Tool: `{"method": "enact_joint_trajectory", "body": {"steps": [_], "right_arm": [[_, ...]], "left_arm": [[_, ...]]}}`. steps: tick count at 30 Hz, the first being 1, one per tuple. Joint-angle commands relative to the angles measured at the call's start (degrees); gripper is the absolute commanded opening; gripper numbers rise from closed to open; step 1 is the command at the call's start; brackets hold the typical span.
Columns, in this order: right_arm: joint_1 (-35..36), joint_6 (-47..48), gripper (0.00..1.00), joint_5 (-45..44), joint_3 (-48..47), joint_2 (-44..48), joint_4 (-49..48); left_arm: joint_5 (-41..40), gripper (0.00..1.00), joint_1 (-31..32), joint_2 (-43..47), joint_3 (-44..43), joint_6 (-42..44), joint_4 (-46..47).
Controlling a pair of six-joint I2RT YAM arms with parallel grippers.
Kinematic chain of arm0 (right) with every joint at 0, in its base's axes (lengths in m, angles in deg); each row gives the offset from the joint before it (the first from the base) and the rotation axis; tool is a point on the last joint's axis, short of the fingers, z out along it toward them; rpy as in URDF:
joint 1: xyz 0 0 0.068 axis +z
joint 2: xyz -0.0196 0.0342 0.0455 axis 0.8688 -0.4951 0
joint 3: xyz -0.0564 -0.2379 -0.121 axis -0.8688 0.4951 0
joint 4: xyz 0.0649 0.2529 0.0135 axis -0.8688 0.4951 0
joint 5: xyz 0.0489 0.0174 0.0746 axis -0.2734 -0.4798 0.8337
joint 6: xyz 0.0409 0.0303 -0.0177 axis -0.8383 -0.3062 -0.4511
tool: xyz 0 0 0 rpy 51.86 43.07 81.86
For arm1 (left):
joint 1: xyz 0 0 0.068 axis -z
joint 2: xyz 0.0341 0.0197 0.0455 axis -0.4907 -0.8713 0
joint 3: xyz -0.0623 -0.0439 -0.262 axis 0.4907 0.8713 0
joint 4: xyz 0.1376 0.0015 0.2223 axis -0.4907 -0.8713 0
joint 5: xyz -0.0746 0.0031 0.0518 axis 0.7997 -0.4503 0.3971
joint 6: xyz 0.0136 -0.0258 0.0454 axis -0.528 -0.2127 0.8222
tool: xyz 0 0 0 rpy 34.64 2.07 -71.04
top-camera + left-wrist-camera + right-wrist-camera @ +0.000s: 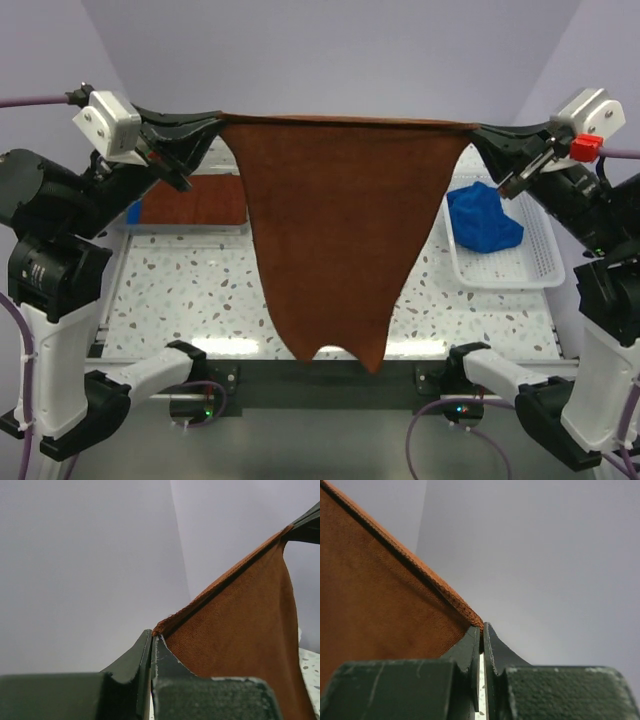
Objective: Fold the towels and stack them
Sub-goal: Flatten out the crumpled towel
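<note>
Left gripper (216,122) and right gripper (473,128) clench brown towel (335,220) top corners. Advise lowering level onto counter (185,290), edge taut.

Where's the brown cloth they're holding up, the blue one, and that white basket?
brown towel (330,230): top external view, middle of the hanging cloth.
blue towel (483,218): top external view, centre of the crumpled heap.
white basket (543,250): top external view, bare mesh floor right of the heap.
</note>
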Motion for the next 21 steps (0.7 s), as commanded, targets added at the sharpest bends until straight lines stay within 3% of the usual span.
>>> {"method": "enact_joint_trajectory", "body": {"steps": [1,8,12,14,17,21], "right_arm": [[-1.24,1.4,0.0,-11.54,-0.18,-2.49,-0.47],[-1.24,1.22,0.0,-17.08,16.31,-10.48,-11.37],[-1.24,1.75,0.0,-18.85,22.93,-19.52,-19.72],[-1.24,1.75,0.0,-19.03,22.59,-26.81,-23.5],[-1.24,2.8,0.0,-18.68,18.57,-36.84,-27.02],[-1.24,5.34,0.0,-17.1,13.72,-47.13,-30.88]], "left_arm": [[-10.24,0.0,-1.08,-0.24,0.43,0.21,0.54],[-24.57,0.0,-1.17,-10.6,13.35,-4.97,6.42],[-32.2,0.0,-1.34,-24.98,18.62,-5.06,12.64],[-33.1,0.0,-1.69,-30.72,17.76,-4.19,15.21],[-33.63,0.0,-2.66,-44.23,11.27,-3.31,17.85],[-31.09,0.0,-4.5,-54.7,0.04,-3.57,17.95]]}}
